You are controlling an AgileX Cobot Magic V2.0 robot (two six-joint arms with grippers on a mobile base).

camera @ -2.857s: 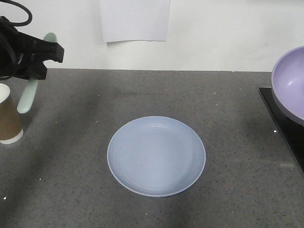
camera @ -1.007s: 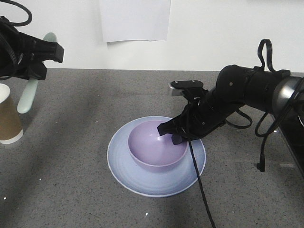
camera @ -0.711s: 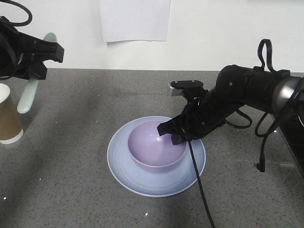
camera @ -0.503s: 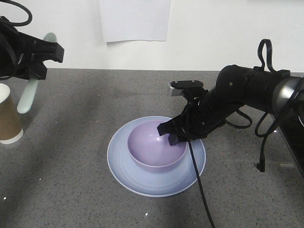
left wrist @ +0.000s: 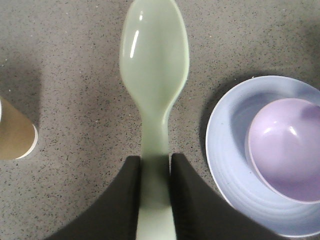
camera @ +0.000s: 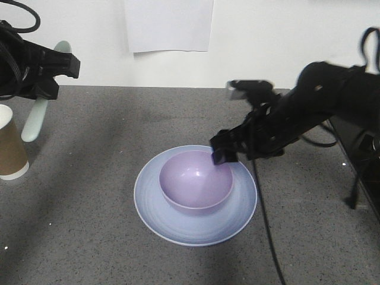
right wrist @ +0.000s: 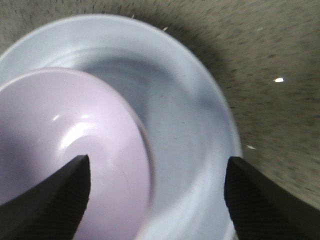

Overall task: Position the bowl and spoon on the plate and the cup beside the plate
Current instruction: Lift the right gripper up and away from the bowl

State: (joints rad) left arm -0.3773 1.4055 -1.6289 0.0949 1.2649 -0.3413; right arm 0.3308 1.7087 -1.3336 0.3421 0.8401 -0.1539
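Observation:
The lavender bowl (camera: 196, 184) stands upright in the middle of the pale blue plate (camera: 148, 208). My right gripper (camera: 224, 152) hovers just above the bowl's far right rim, open and holding nothing; in its wrist view the right gripper (right wrist: 156, 165) spans the bowl (right wrist: 65, 135) rim and the plate (right wrist: 185, 100). At the far left, raised above the table, my left gripper (camera: 52, 77) is shut on the mint-green spoon (camera: 32, 122). The left wrist view shows the left gripper (left wrist: 152, 162) pinching the spoon (left wrist: 155, 75) handle. The brown paper cup (camera: 9, 145) stands upright at the left edge.
A white sheet of paper (camera: 169, 24) hangs on the back wall. A black raised surface (camera: 356, 160) lies along the table's right edge under the right arm, and the arm's cable (camera: 267, 225) trails across the table just to the right of the plate.
My right gripper has let go of the bowl's rim and pulled up and to the right. The bowl stays on the plate. The left arm and spoon have not moved.

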